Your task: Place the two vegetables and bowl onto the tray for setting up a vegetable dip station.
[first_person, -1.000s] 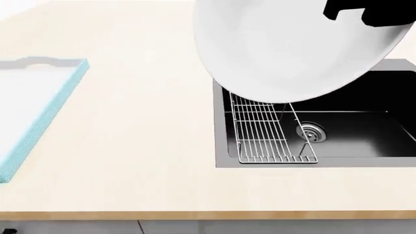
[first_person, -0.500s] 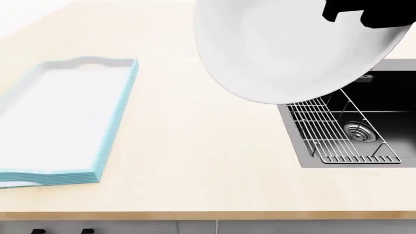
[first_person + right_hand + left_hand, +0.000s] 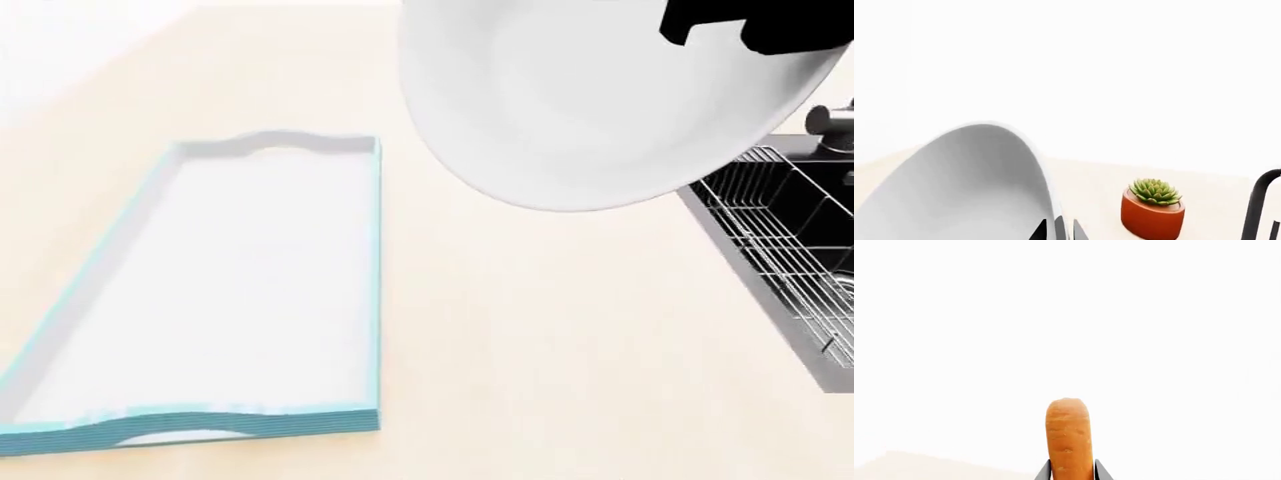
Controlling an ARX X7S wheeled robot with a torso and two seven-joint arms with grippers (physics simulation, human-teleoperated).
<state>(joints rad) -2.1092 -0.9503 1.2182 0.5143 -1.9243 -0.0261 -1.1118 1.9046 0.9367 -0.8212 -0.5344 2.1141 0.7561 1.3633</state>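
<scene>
Bowl point(image 3: 587, 100) is up in the air, tipped, its white inside facing the head camera — held by the rim at its upper right edge by the right gripper point(image 3: 754, 25), which shows only as a dark shape there. In the right wrist view the bowl point(image 3: 967, 185) fills the lower part, grey curved wall, with its thin rim pinched between the two fingers point(image 3: 1044, 231) — narrow grip, closed on the bowl edge.

Carrot point(image 3: 1069, 437) sticks straight out past the left gripper point(image 3: 1071, 472), blunt orange end pointing away from the camera, its base clamped between the two dark fingertips. Background there is washed-out white. Left arm is not seen in the head view.

Tray point(image 3: 80, 300) lies flat on the light wood counter point(image 3: 534, 350), below and well to the left of the raised bowl, light blue rim, pale floor, nothing on it.

Under the bowl's right side — a wire rack point(image 3: 781, 240) sits in a dark sink point(image 3: 834, 285).

Beyond the right gripper, a succulent in a terracotta pot point(image 3: 1153, 210) stands on the counter, and a dark curved faucet point(image 3: 1259, 205) is just beside it.
</scene>
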